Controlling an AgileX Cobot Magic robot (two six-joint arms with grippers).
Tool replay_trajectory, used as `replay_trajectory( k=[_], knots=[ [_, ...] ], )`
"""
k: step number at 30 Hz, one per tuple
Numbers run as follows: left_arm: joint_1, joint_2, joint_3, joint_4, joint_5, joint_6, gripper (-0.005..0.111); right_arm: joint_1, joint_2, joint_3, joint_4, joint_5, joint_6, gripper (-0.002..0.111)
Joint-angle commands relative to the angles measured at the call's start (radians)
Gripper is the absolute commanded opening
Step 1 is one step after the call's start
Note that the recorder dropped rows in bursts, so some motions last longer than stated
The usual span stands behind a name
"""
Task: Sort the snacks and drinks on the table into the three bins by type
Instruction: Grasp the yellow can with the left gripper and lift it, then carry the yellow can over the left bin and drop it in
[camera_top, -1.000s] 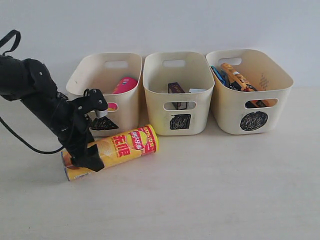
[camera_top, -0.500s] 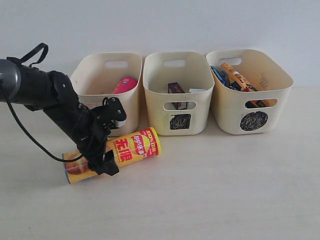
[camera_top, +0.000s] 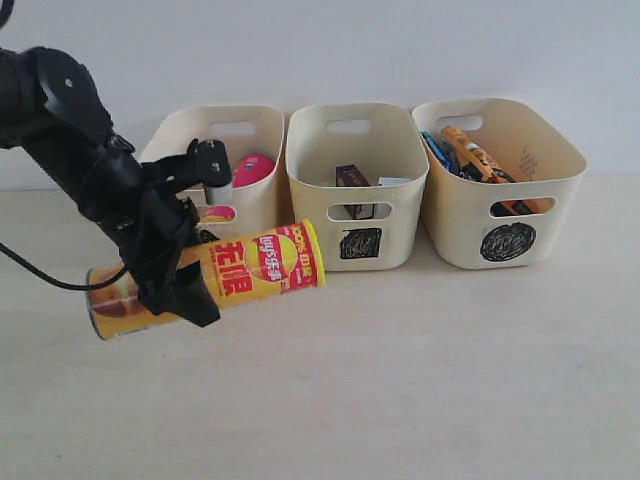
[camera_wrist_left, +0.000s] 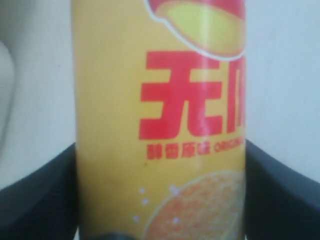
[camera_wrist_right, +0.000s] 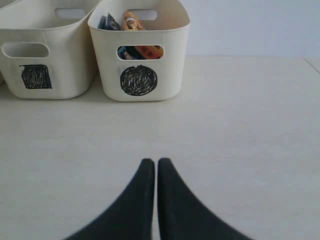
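Observation:
My left gripper is shut on the yellow Lay's chip tube, which hangs lengthwise above the table in front of the left bin. That tube fills the left wrist view between the two black fingers. The pink tube lies in the left bin. The middle bin holds the dark purple carton. The right bin with the circle mark holds blue and orange bags. My right gripper is shut and empty over bare table, out of the exterior view.
A pale wall stands behind the three bins. In the right wrist view the circle-marked bin and the square-marked bin stand ahead of the gripper. A black cable trails from the left arm.
The left gripper has lifted the yellow tube off the table and carried it up and slightly left. The right arm has not visibly moved.

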Motion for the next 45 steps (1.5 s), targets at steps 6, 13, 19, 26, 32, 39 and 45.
replay_trajectory(
  k=[6, 13, 19, 26, 32, 39, 45],
  knots=[
    [0.042, -0.181, 0.003, -0.134, -0.536, -0.342, 0.004, -0.002, -0.005, 0.004, -0.01, -0.007, -0.002, 0.0],
    [0.042, -0.118, -0.018, -0.141, -0.951, -0.487, 0.004, -0.002, -0.005, 0.004, -0.01, -0.007, -0.002, 0.0],
    [0.042, 0.038, -0.167, -0.141, -0.96, -0.519, 0.004, -0.002, -0.005, 0.004, -0.01, -0.007, -0.002, 0.0],
    [0.042, 0.212, -0.322, -0.141, -0.966, -0.519, 0.004, -0.002, -0.005, 0.004, -0.01, -0.007, -0.002, 0.0],
    [0.042, 0.305, -0.373, -0.167, -0.97, -0.519, 0.004, -0.002, -0.005, 0.004, -0.01, -0.007, -0.002, 0.0],
    [0.042, 0.345, -0.376, -0.167, -0.979, -0.519, 0.004, -0.002, -0.005, 0.004, -0.01, -0.007, -0.002, 0.0],
    [0.052, 0.346, -0.376, -0.171, -0.986, -0.521, 0.004, -0.002, -0.005, 0.004, -0.01, -0.007, -0.002, 0.0]
  ],
)
